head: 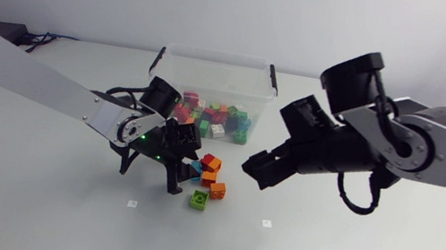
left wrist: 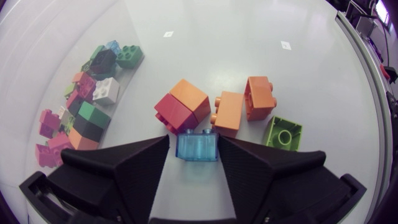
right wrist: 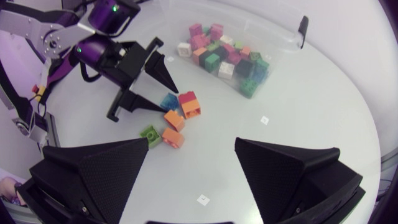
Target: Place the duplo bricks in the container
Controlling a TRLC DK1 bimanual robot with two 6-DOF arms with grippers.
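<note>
A translucent blue brick (left wrist: 197,146) lies on the table between the fingers of my left gripper (left wrist: 193,142). The jaws stand close on both sides, with a thin gap still showing on one side, so the gripper is open. Just ahead of it lie a red brick (left wrist: 175,114) joined to an orange one (left wrist: 191,98), two more orange bricks (left wrist: 229,112) (left wrist: 259,98) and a green brick (left wrist: 283,133). The clear container (head: 215,62) behind them holds several coloured bricks. My right gripper (head: 256,169) hangs open and empty above the table, to the right of the loose bricks (right wrist: 173,119).
My left arm (head: 47,88) comes in low across the table's left half. The right arm (head: 401,146) is raised over the right half. Small white markers (head: 132,204) (head: 267,222) lie on the tabletop near the front.
</note>
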